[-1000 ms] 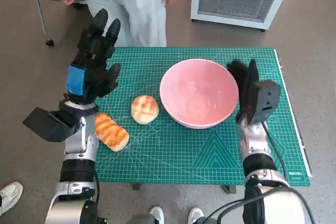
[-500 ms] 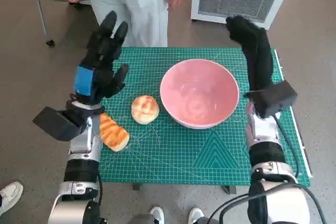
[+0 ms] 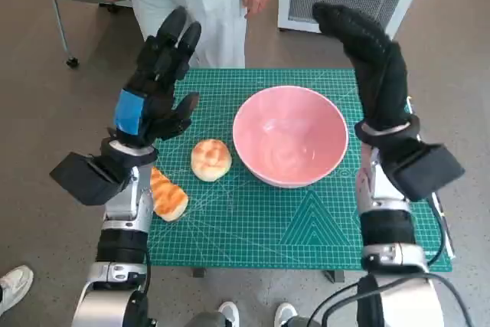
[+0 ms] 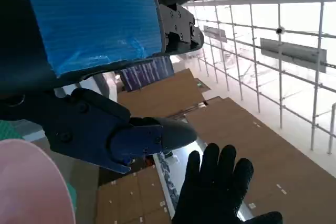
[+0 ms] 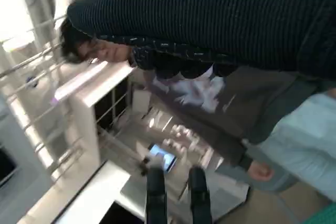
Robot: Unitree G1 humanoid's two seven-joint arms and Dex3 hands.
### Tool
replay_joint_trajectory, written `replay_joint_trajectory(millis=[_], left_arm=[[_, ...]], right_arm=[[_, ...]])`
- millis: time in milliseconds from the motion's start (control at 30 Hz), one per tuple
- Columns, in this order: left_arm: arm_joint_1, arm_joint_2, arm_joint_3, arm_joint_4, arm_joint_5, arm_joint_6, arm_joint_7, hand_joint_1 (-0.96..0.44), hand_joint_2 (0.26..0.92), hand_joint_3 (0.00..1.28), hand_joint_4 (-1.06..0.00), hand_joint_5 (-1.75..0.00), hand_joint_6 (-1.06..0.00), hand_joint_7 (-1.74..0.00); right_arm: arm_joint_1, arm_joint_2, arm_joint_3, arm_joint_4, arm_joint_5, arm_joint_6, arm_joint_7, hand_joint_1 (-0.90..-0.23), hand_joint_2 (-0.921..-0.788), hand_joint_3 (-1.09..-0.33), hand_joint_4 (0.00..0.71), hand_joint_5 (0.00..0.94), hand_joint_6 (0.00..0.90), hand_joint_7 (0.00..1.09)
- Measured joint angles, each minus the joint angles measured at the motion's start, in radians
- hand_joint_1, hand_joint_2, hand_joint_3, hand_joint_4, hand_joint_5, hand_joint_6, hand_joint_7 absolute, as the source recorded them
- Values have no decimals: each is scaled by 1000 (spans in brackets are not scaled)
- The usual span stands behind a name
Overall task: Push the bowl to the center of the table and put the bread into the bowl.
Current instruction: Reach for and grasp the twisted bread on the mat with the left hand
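Two hands are up over the green mat (image 3: 253, 227) in the head view: left hand (image 3: 157, 89) raised with fingers spread and empty, right hand (image 3: 371, 59) lifted beyond the pink bowl (image 3: 290, 135), fingers extended, holding nothing. Round bread (image 3: 210, 158) lies just left of the bowl; a striped loaf (image 3: 164, 195) sits by the left forearm. Left wrist view: the bowl's rim in the corner, the gloved hand spread. Right wrist view: a person (image 5: 210, 93) in a dark top.

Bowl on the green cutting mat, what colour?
Pink bowl, plain inside; head view shows it best.
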Motion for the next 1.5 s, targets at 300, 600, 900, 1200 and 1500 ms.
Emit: replay_joint_trajectory(millis=[300, 600, 900, 1200, 1500], left_arm=[[-10, 21, 6, 1, 0, 0, -19, -672, 921, 442, -204, -3, -180, -154], [-9, 160, 17, -18, 31, 49, -67, -597, 921, 175, -209, -3, -201, -150], [19, 480, -8, -208, 263, 367, -149, -317, 751, 11, -191, -6, -216, -126], [72, 673, -114, -436, 584, 701, -186, -214, 701, 2, -187, -1, -230, -93], [131, 688, -201, -379, 570, 561, -251, -191, 708, 5, -148, 0, -239, -63]], right_arm=[[22, 3, 14, -64, -2, 31, -6, -782, -921, -800, 259, 4, 0, 692], [28, 3, 13, -76, -3, 35, -14, -782, -921, -798, 267, 8, 9, 706], [29, 2, 11, -76, -5, 33, -20, -779, -921, -798, 270, 9, 10, 710], [29, 2, 11, -75, -26, 29, -54, -777, -921, -795, 277, 12, 13, 709], [32, 2, 11, -72, -27, 28, -79, -761, -921, -795, 285, 15, 19, 705]])
